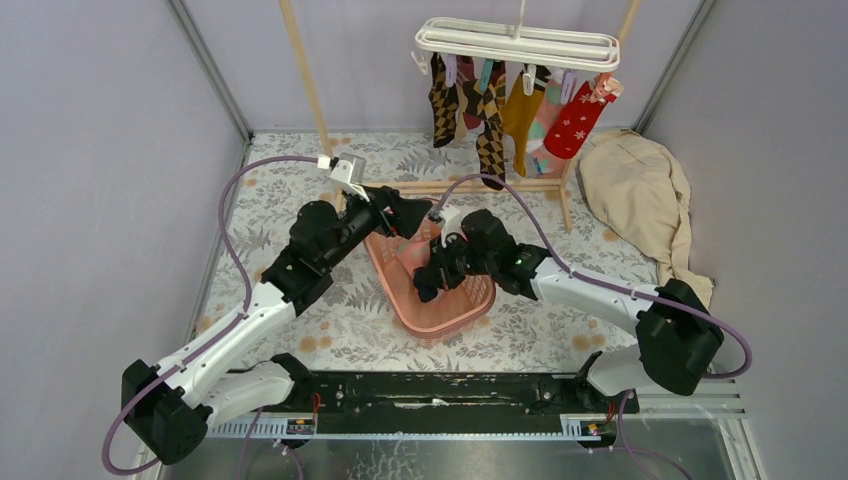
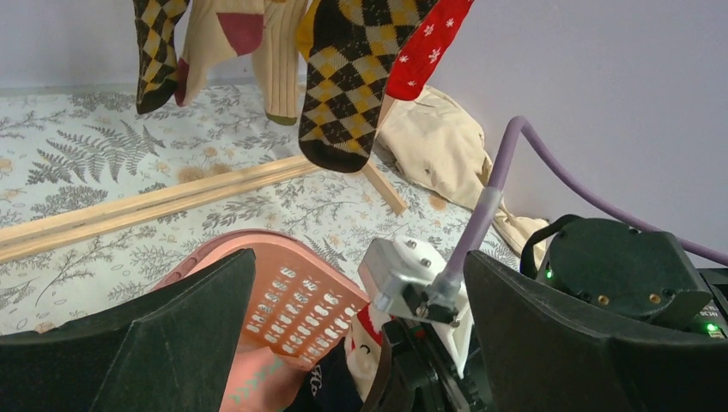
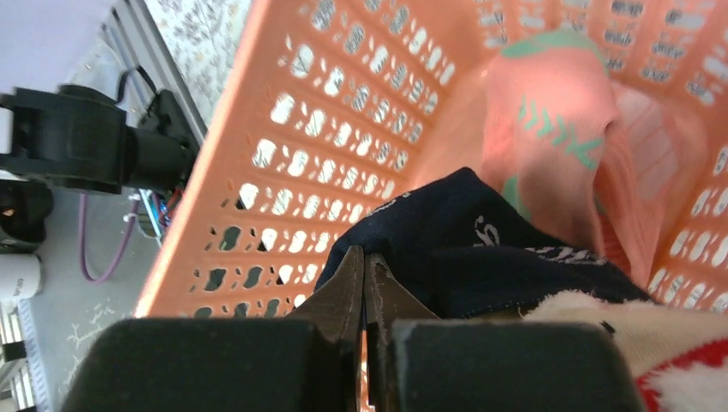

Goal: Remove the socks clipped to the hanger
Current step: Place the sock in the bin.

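The white hanger [image 1: 517,42] hangs at the back with several socks clipped under it: brown argyle socks [image 1: 490,130], a mustard one [image 1: 520,115] and a red starred one [image 1: 575,125]. In the left wrist view an argyle sock [image 2: 348,77] and the red sock [image 2: 427,47] dangle ahead. My left gripper [image 1: 415,215] [image 2: 360,330] stands wide open over the pink basket's [image 1: 440,320] far rim, holding nothing. My right gripper [image 1: 428,285] [image 3: 365,257] is down inside the basket, shut on the edge of a navy sock [image 3: 481,266]. A pink-teal sock [image 3: 549,129] and a white-red sock [image 3: 635,343] lie beside it.
A large beige cloth [image 1: 640,195] lies at the back right. The wooden rack's post [image 1: 305,70] and floor bar [image 1: 470,187] cross behind the basket. Grey walls close in on both sides. My right wrist camera housing [image 2: 412,279] sits between the left fingers.
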You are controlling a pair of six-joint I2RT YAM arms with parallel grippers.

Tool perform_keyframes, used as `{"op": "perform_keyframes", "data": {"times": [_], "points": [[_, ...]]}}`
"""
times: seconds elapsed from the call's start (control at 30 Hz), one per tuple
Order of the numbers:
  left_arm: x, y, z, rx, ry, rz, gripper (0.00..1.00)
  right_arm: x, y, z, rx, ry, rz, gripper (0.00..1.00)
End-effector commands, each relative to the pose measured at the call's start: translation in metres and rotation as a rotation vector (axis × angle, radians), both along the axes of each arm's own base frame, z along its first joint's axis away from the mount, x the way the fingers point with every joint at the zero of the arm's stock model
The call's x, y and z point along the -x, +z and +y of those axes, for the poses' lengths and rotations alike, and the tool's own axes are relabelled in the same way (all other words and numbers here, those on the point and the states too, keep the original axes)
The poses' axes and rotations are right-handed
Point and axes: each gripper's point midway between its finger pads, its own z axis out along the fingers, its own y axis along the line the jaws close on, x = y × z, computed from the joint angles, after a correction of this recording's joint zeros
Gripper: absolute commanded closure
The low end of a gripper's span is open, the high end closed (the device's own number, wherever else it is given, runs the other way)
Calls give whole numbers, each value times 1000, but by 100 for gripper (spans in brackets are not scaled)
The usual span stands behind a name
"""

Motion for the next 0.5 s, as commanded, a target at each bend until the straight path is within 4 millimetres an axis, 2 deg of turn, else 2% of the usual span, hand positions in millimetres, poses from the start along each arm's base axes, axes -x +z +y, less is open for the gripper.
{"op": "perform_keyframes", "data": {"times": [0.0, 0.1, 0.2, 0.27, 0.33, 0.47], "points": [[-4, -5, 2, 9, 23, 10, 1, 6, -11, -1, 70, -1, -37, 100], [-5, -9, 1, 5, 25, 20, 1, 10, -5, -5, 65, -11, -59, 91], [-6, -13, 1, 2, 24, 30, 1, 11, 16, -12, 30, -36, -103, 71], [-6, -15, 1, 0, 26, 33, 1, 10, 31, -16, 4, -53, -137, 61], [-6, -16, 2, 0, 29, 35, 1, 7, 47, -21, -10, -82, -180, 55], [-7, -19, 3, -4, 39, 40, 1, -1, 66, -39, 9, -160, -242, 49]]}}
